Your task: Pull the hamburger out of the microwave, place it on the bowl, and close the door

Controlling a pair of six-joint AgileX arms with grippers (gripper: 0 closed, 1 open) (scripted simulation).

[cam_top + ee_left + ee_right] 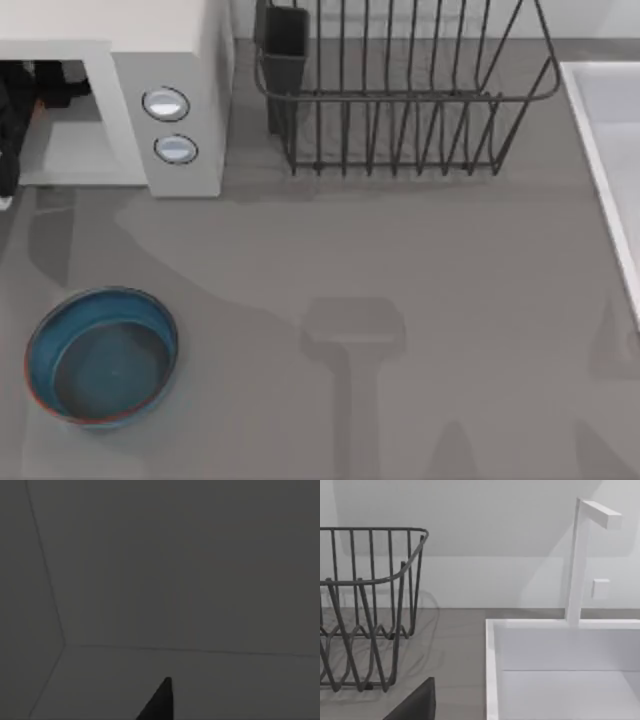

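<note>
Left gripper point(12, 120) reached into the open cavity of the microwave point(180, 60) at the top view's far left, a dark shape against the pale interior; whether it was wide, narrow or holding anything could not be told. Its wrist view was dark, showing plain inner walls meeting at a corner and one black fingertip point(161, 700) poking in at the lower edge. A small orange-brown patch sat just beside the dark arm inside the cavity, too small to name with certainty. On the microwave's grey front panel were two round silvery-blue knobs point(166, 104), one above the other. Well apart from the microwave, on the grey bench point(400, 300) toward the near left, stood the bowl point(100, 357), blue with a teal inside and a reddish-brown rim, upright and with nothing in it. A dark wire dish rack point(400, 90) stood just right of the microwave at the back of the bench. At the right edge lay a white sink point(560, 670) with a white tap point(580, 555) rising behind it.
</note>
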